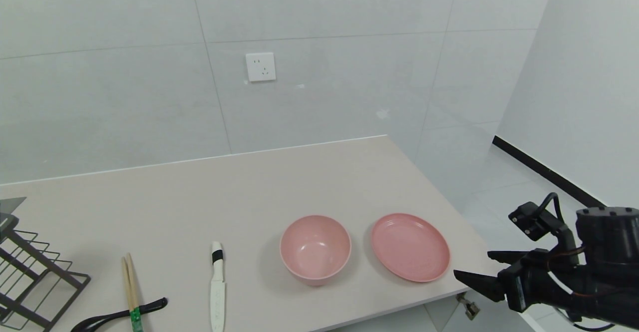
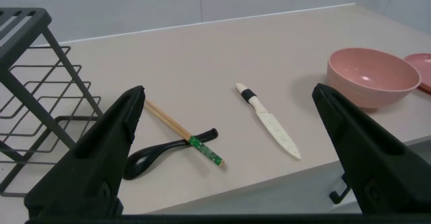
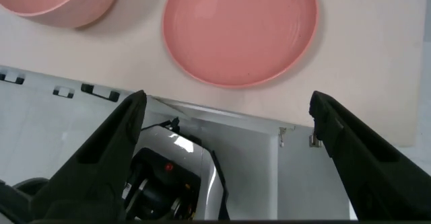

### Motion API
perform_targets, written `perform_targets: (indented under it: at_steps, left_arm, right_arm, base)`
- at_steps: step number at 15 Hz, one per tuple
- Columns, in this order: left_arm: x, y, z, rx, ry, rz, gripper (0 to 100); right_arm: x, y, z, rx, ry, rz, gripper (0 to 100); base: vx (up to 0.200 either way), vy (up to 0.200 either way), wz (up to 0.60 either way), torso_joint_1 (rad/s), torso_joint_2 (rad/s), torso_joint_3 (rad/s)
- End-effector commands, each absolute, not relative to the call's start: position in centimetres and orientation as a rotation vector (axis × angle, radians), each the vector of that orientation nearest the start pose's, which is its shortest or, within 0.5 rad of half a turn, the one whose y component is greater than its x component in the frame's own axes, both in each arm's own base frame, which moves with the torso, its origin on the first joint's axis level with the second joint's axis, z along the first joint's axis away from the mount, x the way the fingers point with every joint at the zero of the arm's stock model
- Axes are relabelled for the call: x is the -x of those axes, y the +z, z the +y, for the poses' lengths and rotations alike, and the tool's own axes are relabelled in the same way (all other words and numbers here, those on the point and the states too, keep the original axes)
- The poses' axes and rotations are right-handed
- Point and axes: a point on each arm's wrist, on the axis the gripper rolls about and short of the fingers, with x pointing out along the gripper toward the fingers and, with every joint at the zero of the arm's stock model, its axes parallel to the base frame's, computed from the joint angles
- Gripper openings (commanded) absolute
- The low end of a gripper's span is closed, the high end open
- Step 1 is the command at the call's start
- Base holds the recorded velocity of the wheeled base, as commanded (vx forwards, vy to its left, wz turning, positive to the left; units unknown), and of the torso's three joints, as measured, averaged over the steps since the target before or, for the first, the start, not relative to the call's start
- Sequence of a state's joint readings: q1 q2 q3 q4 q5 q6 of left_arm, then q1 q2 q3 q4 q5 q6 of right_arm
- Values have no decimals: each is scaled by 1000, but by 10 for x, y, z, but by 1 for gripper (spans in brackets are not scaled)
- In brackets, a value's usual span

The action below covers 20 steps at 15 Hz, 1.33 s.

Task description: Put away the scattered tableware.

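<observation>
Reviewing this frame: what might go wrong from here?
The pink plate lies close to the front edge of the counter, with the open right end effector just beyond that edge; a misjudged approach might knock it off. The chopsticks lie crossed over the black spoon, so lifting one may drag the other.

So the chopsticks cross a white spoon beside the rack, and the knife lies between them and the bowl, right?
Not quite: the spoon is black, not white, as the left wrist view shows. The chopsticks do cross it beside the rack, and the knife lies between them and the bowl.
</observation>
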State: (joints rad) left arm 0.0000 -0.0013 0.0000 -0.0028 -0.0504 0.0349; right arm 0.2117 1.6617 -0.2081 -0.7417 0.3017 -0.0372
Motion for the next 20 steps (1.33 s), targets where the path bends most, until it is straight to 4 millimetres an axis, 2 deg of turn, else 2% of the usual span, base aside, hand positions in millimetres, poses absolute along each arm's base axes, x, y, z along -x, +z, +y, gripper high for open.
perform_targets:
  at_steps: [1, 8, 16, 20]
  left_arm:
    - [23, 76, -1, -35, -51, -4, 100]
    - [23, 76, -1, -35, -52, -4, 100]
    - [23, 76, -1, -35, -52, -4, 100]
    - [23, 76, -1, -35, -52, -4, 100]
  right_arm:
    - [-206, 46, 52, -16, 489, 782, 100]
    - [-222, 35, 56, -9, 433, 752, 100]
    - [-259, -3, 63, -31, 391, 702, 100]
    - [-268, -14, 65, -56, 345, 684, 100]
  base:
    - [0, 0, 0, 0, 0, 0]
    - [0, 0, 0, 0, 0, 0]
    - [0, 0, 0, 0, 0, 0]
    - [0, 0, 0, 0, 0, 0]
